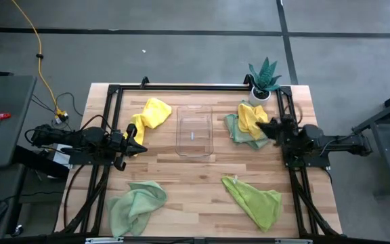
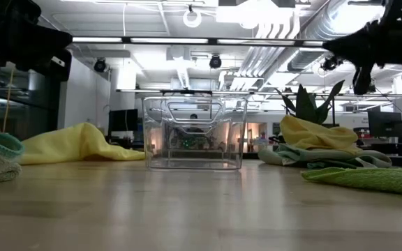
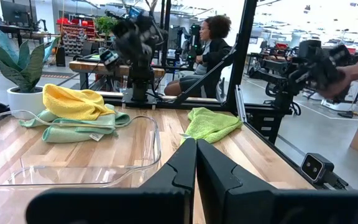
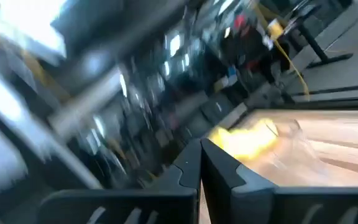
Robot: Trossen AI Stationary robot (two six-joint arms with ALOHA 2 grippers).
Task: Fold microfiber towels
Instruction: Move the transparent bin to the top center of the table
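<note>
The wooden table (image 1: 195, 173) lies closest under the overhead camera, and nothing on it is folded yet. Every towel sits as a loose, rumpled heap, so by my reading the job has not really started.

Largest of the heaps is the pale green towel (image 1: 135, 207) at the near left corner. Next is the lime green towel (image 1: 254, 201) near the right front edge, spread in a crooked wedge. At the far right, a yellow towel (image 1: 251, 116) is bunched on top of a mint towel (image 1: 237, 130), just beside the potted plant (image 1: 263, 80). Another yellow towel (image 1: 149, 116) trails along the far left, near the clear bin (image 1: 194, 131), which stands empty in the middle.

The left gripper (image 1: 136, 144) hovers at the left edge near that trailing yellow towel, its fingers pressed together on nothing. The right gripper (image 1: 266, 127) hangs at the right side by the stacked pair, likewise clenched and empty.

What is left, then, is all of it: five cloths to flatten and fold, whichever is picked first.
</note>
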